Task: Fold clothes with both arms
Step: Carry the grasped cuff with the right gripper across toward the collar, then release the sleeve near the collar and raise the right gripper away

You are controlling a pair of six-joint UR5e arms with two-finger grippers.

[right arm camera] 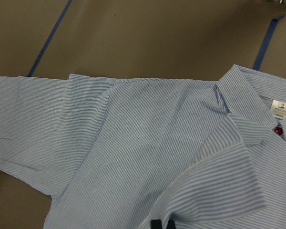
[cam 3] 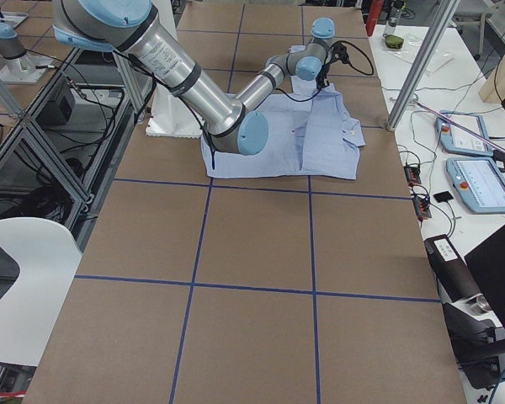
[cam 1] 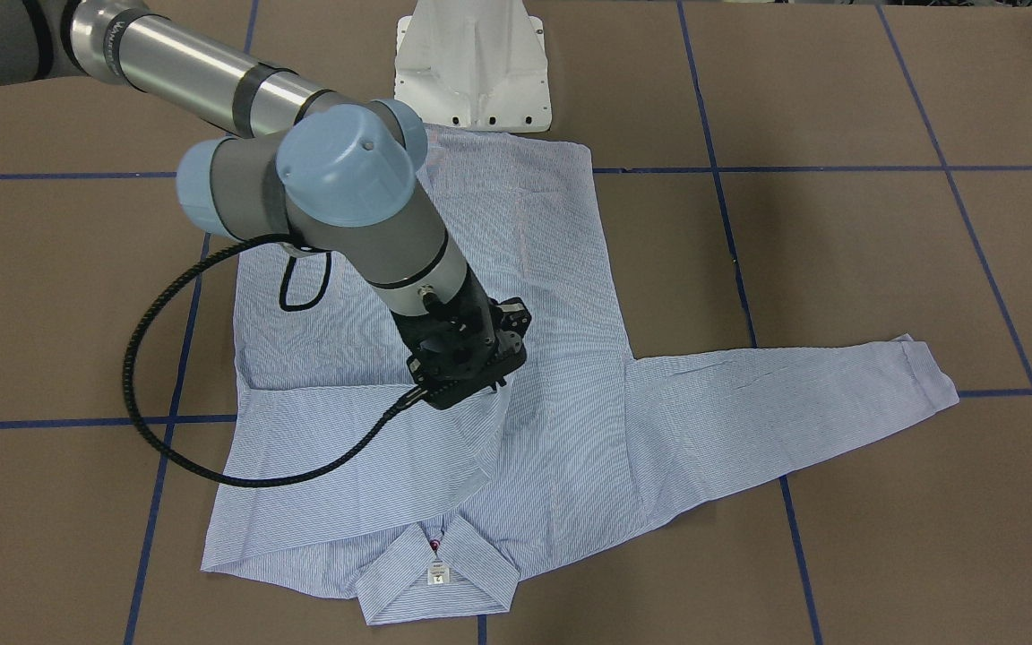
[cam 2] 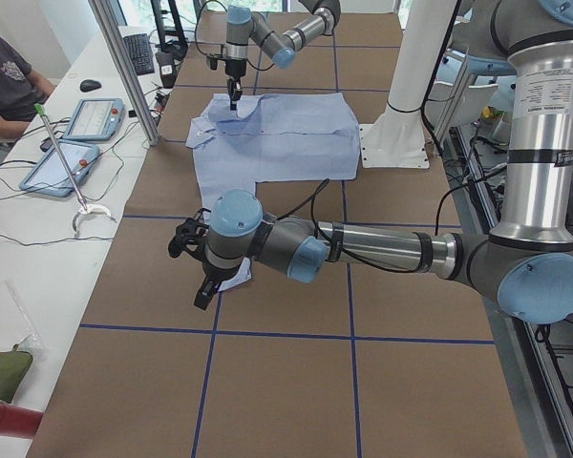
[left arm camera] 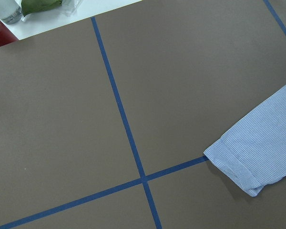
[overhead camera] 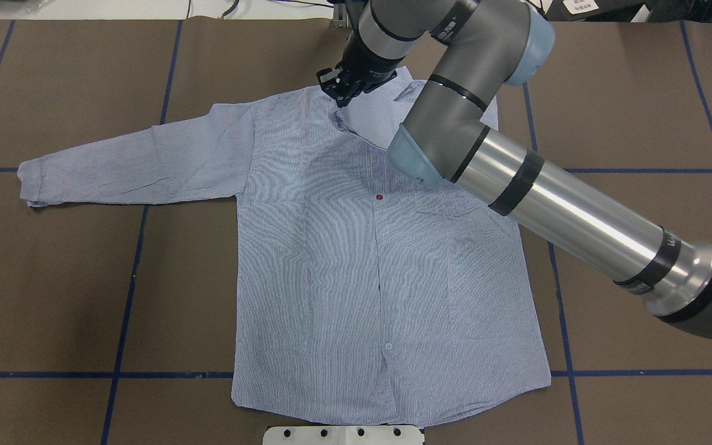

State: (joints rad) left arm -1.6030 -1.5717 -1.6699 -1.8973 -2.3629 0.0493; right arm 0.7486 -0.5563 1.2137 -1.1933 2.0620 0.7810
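Observation:
The striped shirt (cam 1: pixel 570 421) (overhead camera: pixel 343 259) lies front-up on the brown table, collar (cam 1: pixel 440 573) at the far edge. Its left sleeve (overhead camera: pixel 133 164) stretches out flat. My right gripper (cam 1: pixel 491 387) (overhead camera: pixel 339 105) is shut on a fold of the shirt's right side, drawn across the chest beside the collar. In the right wrist view its gripper (right arm camera: pixel 162 224) shows as black tips pinching the cloth, with the collar label (right arm camera: pixel 281 107) ahead. My left gripper (cam 2: pixel 202 291) hovers by the left cuff (left arm camera: pixel 250 160); it is open.
The white pedestal base (cam 1: pixel 471 63) (overhead camera: pixel 343 436) stands at the shirt's hem. Blue tape lines (left arm camera: pixel 128 133) grid the table. A side bench with tablets (cam 2: pixel 86 119) (cam 3: pixel 480 181), a metal post (cam 2: pixel 124 67) and a seated person (cam 2: pixel 5 76) runs along the far edge.

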